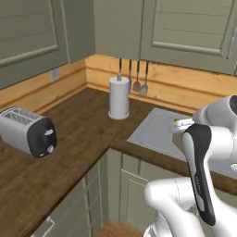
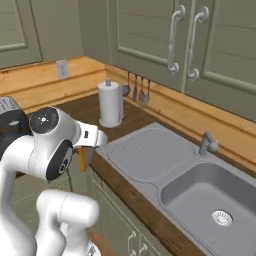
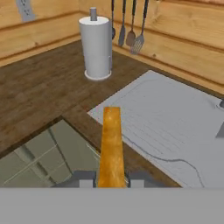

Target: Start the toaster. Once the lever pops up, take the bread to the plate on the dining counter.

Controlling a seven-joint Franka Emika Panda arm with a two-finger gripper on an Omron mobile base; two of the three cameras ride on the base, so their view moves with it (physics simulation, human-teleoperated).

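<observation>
The bread is a tan slice with a golden crust, seen edge-on in the hand view. My gripper is shut on it, one fingertip on each side. It hangs over the counter's front edge beside the drainboard, and a thin orange strip of bread shows below my hand in the right base view. The silver toaster with its black end panel stands far to the left on the dark wood counter; its top peeks out behind my arm. The plate and the dining counter are out of view.
A white paper towel roll stands in the counter's back corner area, with utensils hanging on the plank wall behind it. The grey drainboard, sink basin and faucet lie to the right. Green cabinets hang above.
</observation>
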